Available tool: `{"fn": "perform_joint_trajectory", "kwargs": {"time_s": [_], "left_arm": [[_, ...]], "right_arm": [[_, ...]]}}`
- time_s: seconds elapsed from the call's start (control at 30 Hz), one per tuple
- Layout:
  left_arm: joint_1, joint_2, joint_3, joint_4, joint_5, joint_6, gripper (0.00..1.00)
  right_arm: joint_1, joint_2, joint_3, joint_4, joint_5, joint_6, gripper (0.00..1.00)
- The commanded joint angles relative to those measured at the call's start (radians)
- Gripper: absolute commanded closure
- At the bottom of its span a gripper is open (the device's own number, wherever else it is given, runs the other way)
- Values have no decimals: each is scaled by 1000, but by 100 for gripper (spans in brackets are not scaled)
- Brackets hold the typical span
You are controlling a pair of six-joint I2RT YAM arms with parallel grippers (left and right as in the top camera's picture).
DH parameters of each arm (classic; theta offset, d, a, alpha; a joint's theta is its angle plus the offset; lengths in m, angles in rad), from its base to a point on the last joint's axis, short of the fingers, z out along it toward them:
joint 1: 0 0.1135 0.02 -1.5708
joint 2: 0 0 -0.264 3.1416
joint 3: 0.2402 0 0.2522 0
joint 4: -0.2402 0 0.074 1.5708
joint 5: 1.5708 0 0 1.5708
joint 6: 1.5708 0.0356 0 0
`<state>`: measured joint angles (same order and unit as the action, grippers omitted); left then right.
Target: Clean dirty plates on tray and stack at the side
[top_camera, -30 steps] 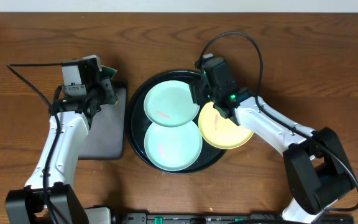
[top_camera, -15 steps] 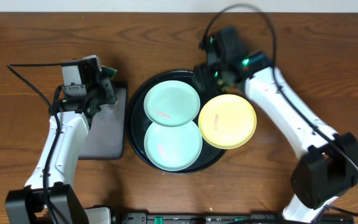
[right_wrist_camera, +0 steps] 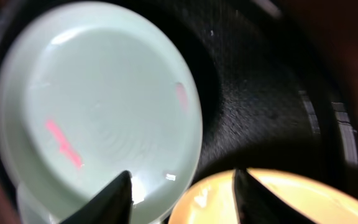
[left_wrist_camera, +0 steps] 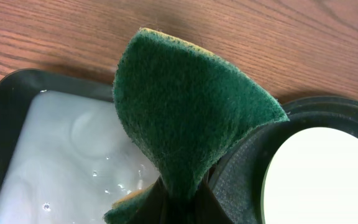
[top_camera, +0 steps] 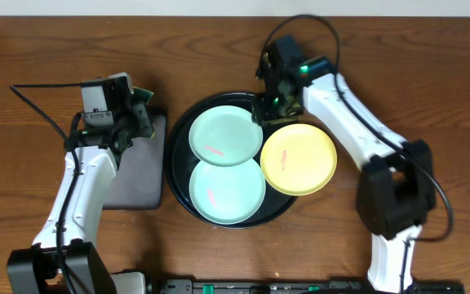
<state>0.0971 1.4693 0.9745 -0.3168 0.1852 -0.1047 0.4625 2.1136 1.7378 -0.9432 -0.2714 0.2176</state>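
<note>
Overhead: nothing stacked yet; smeared plates [top_camera: 225, 135] sit beside your spread right pincer [right_wrist_camera: 182, 180]. Your left pincer [left_wrist_camera: 179, 208] pinches the sponge [left_wrist_camera: 191, 118].

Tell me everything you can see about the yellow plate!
The yellow plate is small, round and shallow, pale yellow, smooth and a little shiny. It lies flat, face up. Its left part rests over the right rim of the black tray, and the rest sticks out above the wooden table. Its left edge sits close against the upper mint plate and the lower mint plate. A faint reddish mark shows left of its middle. Nothing is gripping it.
</note>
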Motion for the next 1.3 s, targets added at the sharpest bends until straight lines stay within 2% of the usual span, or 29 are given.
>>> {"fn": "perform_joint_trajectory", "kwargs": {"time_s": [0.0, 0.17, 0.23, 0.37, 0.43, 0.5, 0.53, 0.73, 0.8, 0.9, 1.27], "left_arm": [[2, -5, -6, 1, 10, -6, 92], [2, -5, -6, 2, 10, -6, 92], [2, -5, -6, 2, 10, -6, 92], [2, -5, -6, 2, 10, -6, 92], [2, -5, -6, 2, 10, -6, 92], [2, -5, -6, 2, 10, -6, 92], [2, -5, -6, 2, 10, -5, 92], [2, -5, -6, 2, 10, -6, 92], [2, -5, -6, 2, 10, -6, 92], [2, -5, -6, 2, 10, -6, 92], [2, -5, -6, 5, 10, -6, 92]], "right_arm": [[20, 46, 3, 20, -34, -2, 55], [29, 99, 2, 37, 23, -2, 66], [29, 107, 0, 38, 39, -2, 79], [32, 110, 0, 34, 39, -2, 93], [32, 110, 0, 31, 39, -2, 93], [32, 110, 0, 16, 39, -2, 82], [34, 110, 0, 7, 39, -2, 79], [55, 110, -27, 16, 39, -2, 78], [64, 110, -37, 28, 39, -2, 82], [75, 110, -37, 44, 39, -2, 99], [27, 47, 34, 76, 8, 18, 99]]}}
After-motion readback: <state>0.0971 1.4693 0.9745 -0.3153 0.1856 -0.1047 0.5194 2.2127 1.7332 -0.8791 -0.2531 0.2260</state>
